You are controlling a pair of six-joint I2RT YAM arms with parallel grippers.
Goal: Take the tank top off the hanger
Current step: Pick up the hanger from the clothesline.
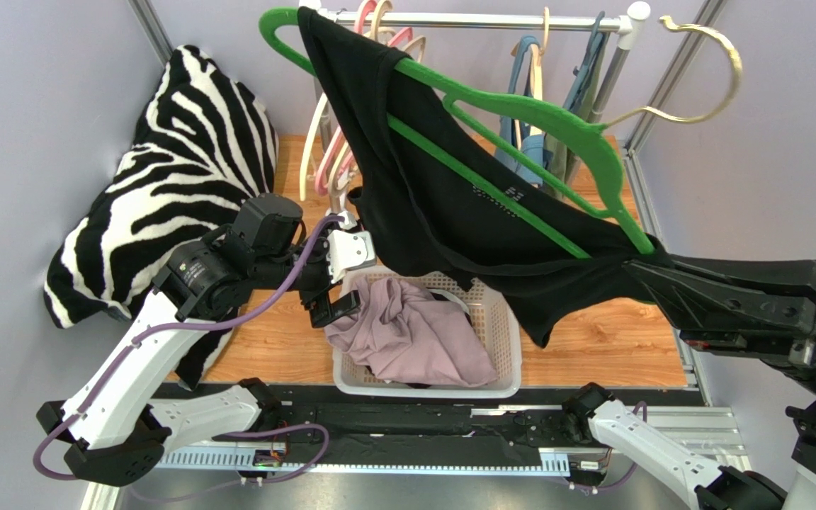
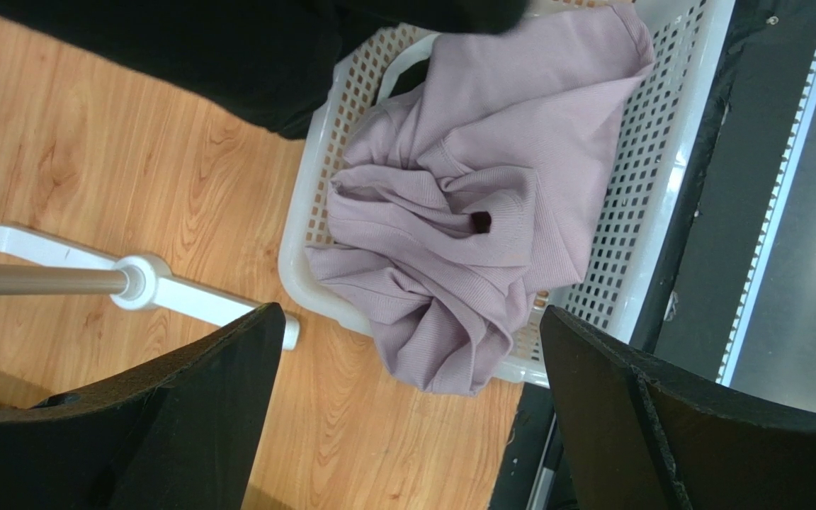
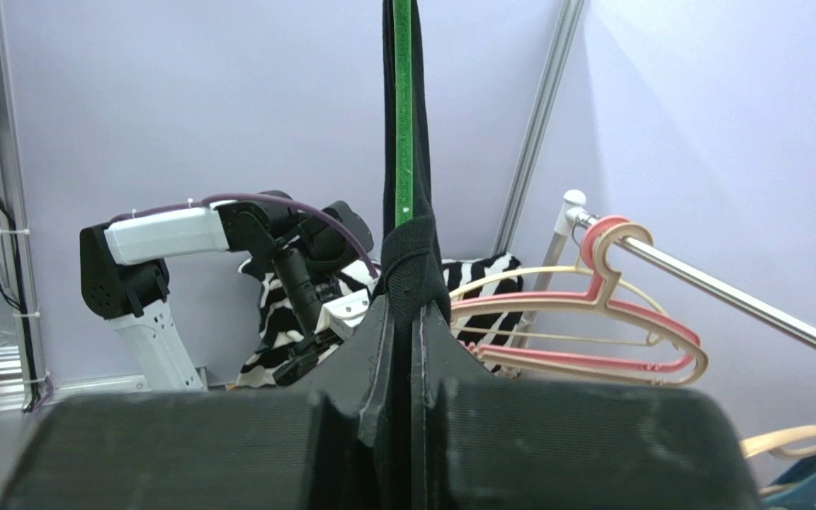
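Black tank top [image 1: 423, 202]: draped over the green hanger [image 1: 551, 122]. The hanger sits tilted in the air, one end high at the left near the rail [image 1: 487, 19], far end low at the right. The garment's lower edge hangs above the white basket [image 1: 506, 351].

Right pincer [image 1: 644, 266]: my jaws are together, clamped on the tank top where the black fabric wraps the hanger's low end. In the right wrist view, fabric fills the seam between the fingers and the green bar rises straight above them (whether the bar itself is also inside the grip, I cannot tell).

Left pincer [image 1: 340, 278]: my jaws are fully apart and grip nothing. It hangs just left of the tank top's lower part, above the basket's left rim. The left wrist view looks down between both fingers [image 2: 168, 425] onto a crumpled mauve garment [image 2: 455, 244], which lies in the basket and spills over one rim.

Surroundings: the basket stands on the wooden bench [image 1: 614, 340]. Spare hangers [image 1: 529, 64] hang on the rail. A zebra-print cushion [image 1: 189, 159] leans at the left wall.
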